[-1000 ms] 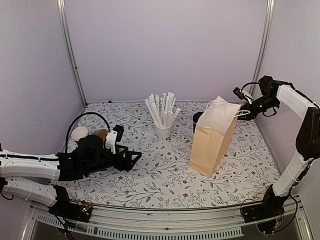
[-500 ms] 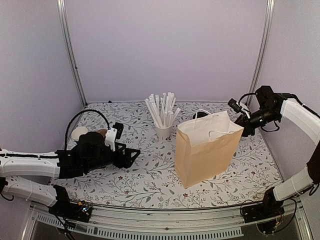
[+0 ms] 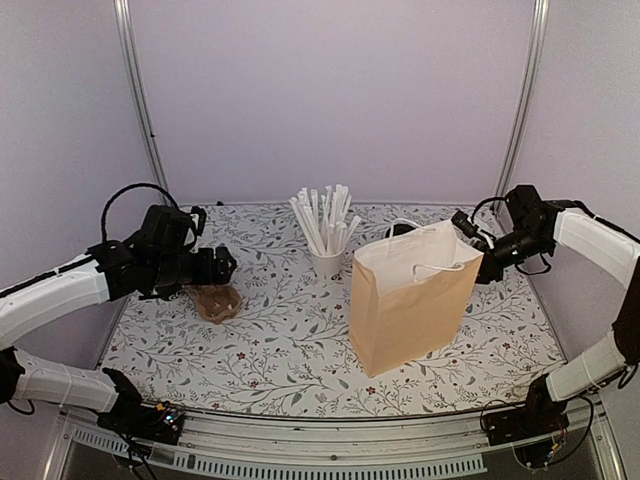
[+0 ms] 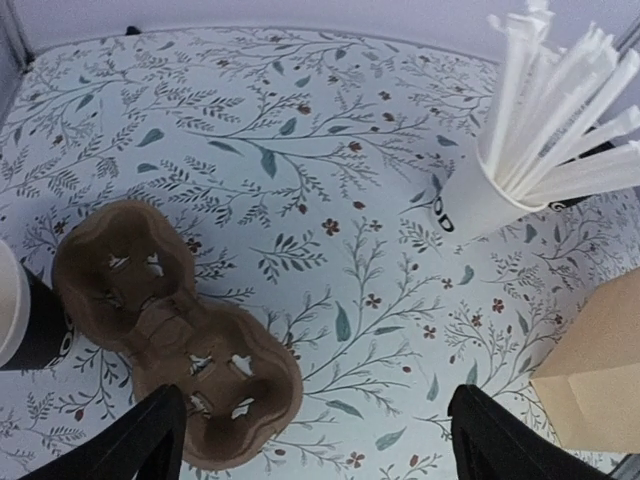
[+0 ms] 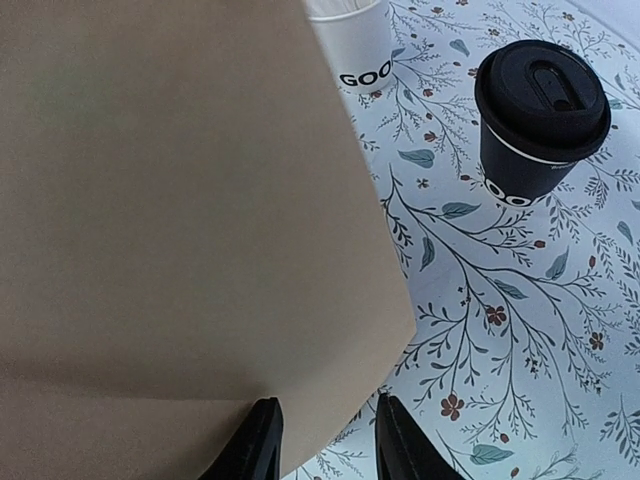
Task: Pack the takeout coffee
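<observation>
The takeout coffee [image 5: 540, 120], a black cup with its black lid on, stands on the table behind the brown paper bag [image 5: 170, 200]; from above only a dark sliver of this cup [image 3: 394, 233] shows past the bag [image 3: 410, 305]. My right gripper [image 5: 328, 440] sits at the bag's upper right edge [image 3: 480, 265], fingers apart, the paper edge between them. A second black cup [image 4: 35, 325] with a pale top is at the left. My left gripper [image 4: 325, 445] hovers wide open and empty over the table [image 3: 222, 268].
A brown pulp cup carrier [image 3: 217, 300] [image 4: 170, 340] lies just under the left gripper. A white cup of wrapped straws [image 3: 325, 262] [image 4: 470, 200] [image 5: 350, 40] stands mid-table, left of the bag. Walls close in on both sides.
The bag swung from tilted and edge-on to upright, broad side forward, as the right gripper lowered. The left arm rose and pulled back left, uncovering the carrier, and its jaws widened.
</observation>
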`<action>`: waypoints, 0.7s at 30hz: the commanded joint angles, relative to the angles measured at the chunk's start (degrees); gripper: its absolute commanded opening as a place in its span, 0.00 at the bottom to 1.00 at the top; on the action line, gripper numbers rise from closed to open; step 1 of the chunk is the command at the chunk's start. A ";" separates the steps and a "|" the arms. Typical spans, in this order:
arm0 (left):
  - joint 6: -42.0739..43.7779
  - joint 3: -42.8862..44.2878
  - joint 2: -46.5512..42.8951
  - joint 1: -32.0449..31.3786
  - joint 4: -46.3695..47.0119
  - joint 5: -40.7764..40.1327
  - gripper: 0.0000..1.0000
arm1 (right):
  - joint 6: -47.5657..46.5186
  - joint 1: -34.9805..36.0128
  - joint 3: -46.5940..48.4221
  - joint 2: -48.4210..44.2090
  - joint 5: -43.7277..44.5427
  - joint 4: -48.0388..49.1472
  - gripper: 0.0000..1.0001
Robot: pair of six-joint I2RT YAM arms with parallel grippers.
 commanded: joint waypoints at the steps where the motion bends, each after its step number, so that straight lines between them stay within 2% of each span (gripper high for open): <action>1: 1.02 0.54 1.99 5.83 -10.90 3.38 0.89 | 1.81 0.15 -1.25 1.35 -2.09 2.87 0.34; 6: 3.70 2.07 6.92 11.23 -12.39 7.05 0.72 | 3.58 0.12 -3.47 -0.25 2.85 7.26 0.34; 12: 5.52 1.90 14.50 11.73 -8.79 10.96 0.51 | 9.10 -0.10 -6.40 -2.12 4.56 15.95 0.37; 18: 6.87 3.74 23.05 11.70 -6.11 10.68 0.10 | 10.85 -0.80 -8.29 -2.70 11.30 21.33 0.38; 21: 6.93 5.17 26.74 11.70 -5.05 10.39 0.07 | 11.64 -1.09 -10.15 -3.85 13.89 23.50 0.40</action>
